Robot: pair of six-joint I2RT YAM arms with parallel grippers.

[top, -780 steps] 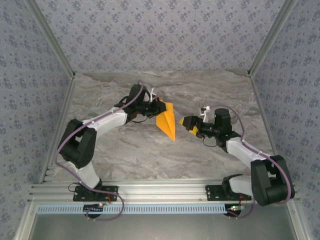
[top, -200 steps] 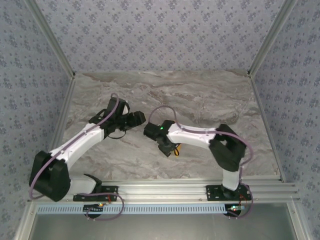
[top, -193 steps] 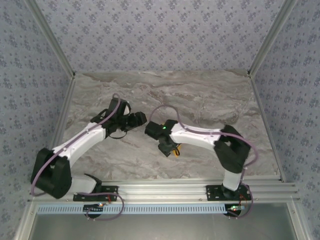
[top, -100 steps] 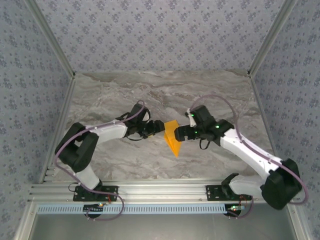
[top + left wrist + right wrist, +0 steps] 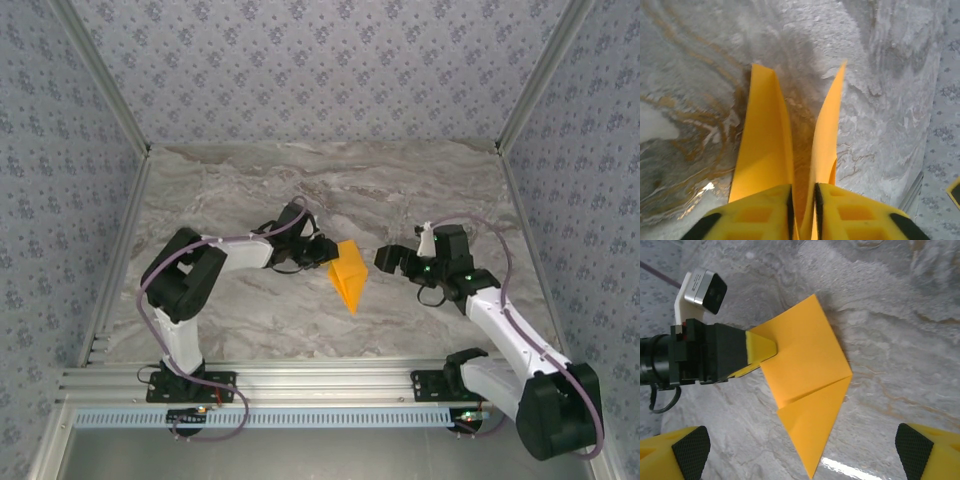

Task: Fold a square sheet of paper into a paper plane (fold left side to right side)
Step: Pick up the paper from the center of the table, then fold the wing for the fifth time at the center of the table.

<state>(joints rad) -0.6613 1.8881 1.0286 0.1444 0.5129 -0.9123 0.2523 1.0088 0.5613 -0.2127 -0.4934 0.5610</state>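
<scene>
A grey marbled table (image 5: 420, 190) is sitting between walls of blue patterned wallpaper (image 5: 300, 70). Left of centre, the left gripper (image 5: 326, 257) is pinching the upper left edge of the orange-yellow paper plane (image 5: 348, 280), which is mid-table with its sharp tip pointing toward the arm bases. Near its right side, the right gripper (image 5: 388, 259) is hanging clear of the paper, fingers spread wide.
</scene>
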